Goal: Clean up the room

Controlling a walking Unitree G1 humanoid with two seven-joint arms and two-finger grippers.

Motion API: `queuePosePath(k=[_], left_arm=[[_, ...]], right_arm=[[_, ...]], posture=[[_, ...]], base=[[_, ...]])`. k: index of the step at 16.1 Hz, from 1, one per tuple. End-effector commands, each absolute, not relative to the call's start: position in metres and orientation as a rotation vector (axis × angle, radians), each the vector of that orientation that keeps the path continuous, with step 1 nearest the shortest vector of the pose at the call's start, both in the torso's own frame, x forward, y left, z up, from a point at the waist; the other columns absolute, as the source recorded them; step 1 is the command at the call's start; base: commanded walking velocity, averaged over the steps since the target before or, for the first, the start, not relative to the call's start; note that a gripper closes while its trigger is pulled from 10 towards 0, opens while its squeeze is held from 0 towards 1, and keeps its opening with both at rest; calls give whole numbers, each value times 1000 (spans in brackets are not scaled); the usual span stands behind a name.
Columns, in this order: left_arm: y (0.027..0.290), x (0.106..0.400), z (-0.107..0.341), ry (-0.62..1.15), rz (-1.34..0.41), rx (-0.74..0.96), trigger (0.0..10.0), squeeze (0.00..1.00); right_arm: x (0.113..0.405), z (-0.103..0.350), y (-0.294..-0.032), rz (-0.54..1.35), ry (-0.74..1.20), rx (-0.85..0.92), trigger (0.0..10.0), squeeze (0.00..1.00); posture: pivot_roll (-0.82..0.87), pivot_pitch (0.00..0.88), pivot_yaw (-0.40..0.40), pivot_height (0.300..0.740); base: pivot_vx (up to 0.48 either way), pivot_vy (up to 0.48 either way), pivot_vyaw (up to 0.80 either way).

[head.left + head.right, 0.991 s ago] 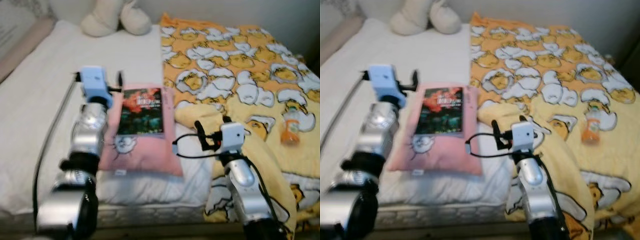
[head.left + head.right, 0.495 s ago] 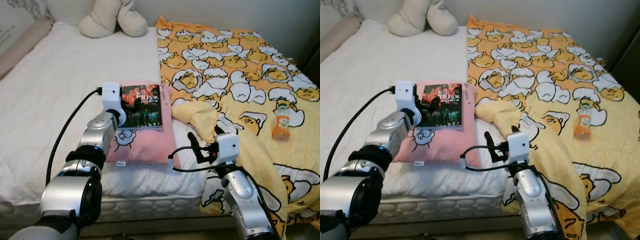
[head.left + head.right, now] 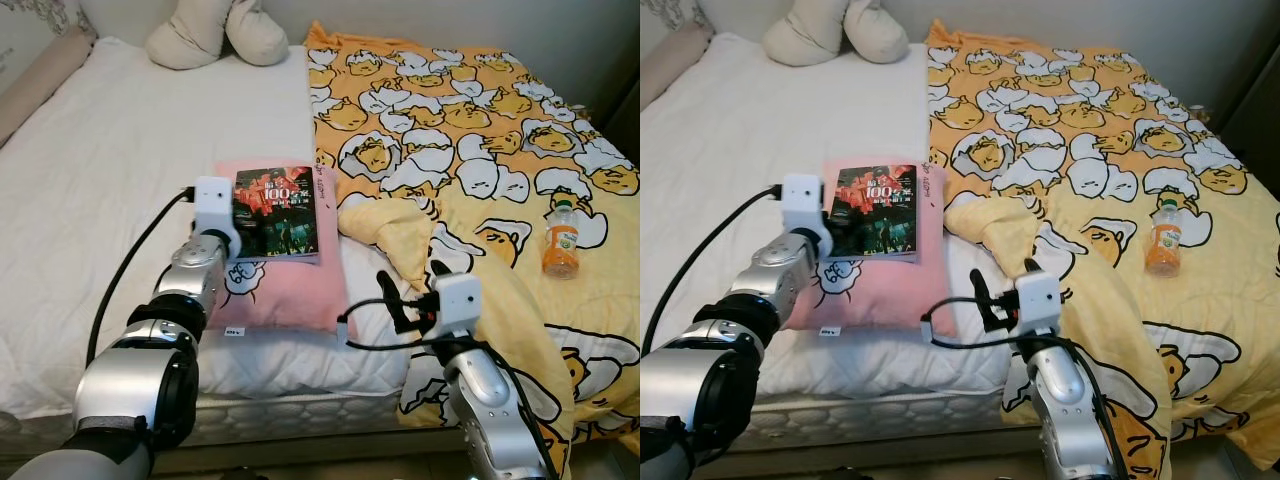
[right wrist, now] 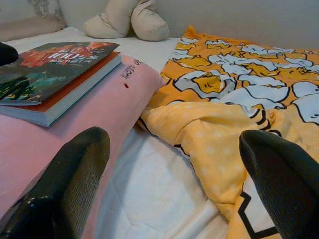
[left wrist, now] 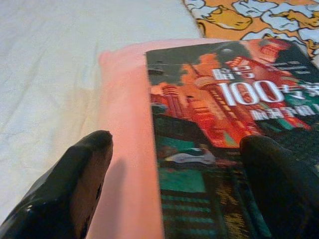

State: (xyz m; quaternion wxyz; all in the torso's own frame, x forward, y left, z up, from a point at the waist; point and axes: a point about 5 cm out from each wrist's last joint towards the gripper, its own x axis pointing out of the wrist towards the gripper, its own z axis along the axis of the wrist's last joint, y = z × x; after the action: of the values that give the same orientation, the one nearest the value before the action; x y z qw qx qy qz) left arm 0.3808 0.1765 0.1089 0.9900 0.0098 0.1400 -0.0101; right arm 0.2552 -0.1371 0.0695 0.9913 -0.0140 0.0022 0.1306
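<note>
A dark book with red and white lettering lies flat on a pink pillow on the bed. My left gripper is open at the book's near left corner. In the left wrist view one finger hangs over the pillow and the other rests over the book cover. My right gripper is open in the air near the bed's front edge, between the pillow and the folded yellow blanket. It holds nothing. An orange drink bottle lies on the blanket at the right.
A white sheet covers the bed's left half. A beige plush cushion sits at the head of the bed. A folded corner of blanket lies just right of the pillow. The mattress edge runs along the front.
My left gripper has come down from beside the pillow's far left corner to the book's near left corner. The right gripper holds about the same place. The camera has shifted.
</note>
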Motion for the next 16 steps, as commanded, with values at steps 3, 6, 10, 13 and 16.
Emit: queuePosePath(k=[3, 6, 10, 13, 16], left_arm=[[173, 378, 103, 288, -45, -38, 10000, 0], [162, 378, 102, 282, -96, -64, 10000, 0], [158, 373, 92, 325, -121, -114, 10000, 0], [156, 367, 80, 392, -107, -81, 10000, 0], [154, 367, 79, 392, -121, -123, 0, 0]], right_arm=[[255, 73, -138, 276, 0, -30, 10000, 0], [255, 72, -138, 275, 13, -34, 10000, 0], [254, 72, -137, 277, 18, -32, 10000, 0], [254, 71, -134, 310, 36, 13, 10000, 0], [253, 69, -130, 394, 73, 27, 10000, 0]], posture=[[-77, 0, -7, 740], [-71, 0, -6, 740], [-73, 0, -6, 740], [-76, 0, -4, 740], [-78, 0, -4, 740]], base=[[0, 0, 0], [0, 0, 0], [0, 0, 0], [0, 0, 0], [0, 0, 0]])
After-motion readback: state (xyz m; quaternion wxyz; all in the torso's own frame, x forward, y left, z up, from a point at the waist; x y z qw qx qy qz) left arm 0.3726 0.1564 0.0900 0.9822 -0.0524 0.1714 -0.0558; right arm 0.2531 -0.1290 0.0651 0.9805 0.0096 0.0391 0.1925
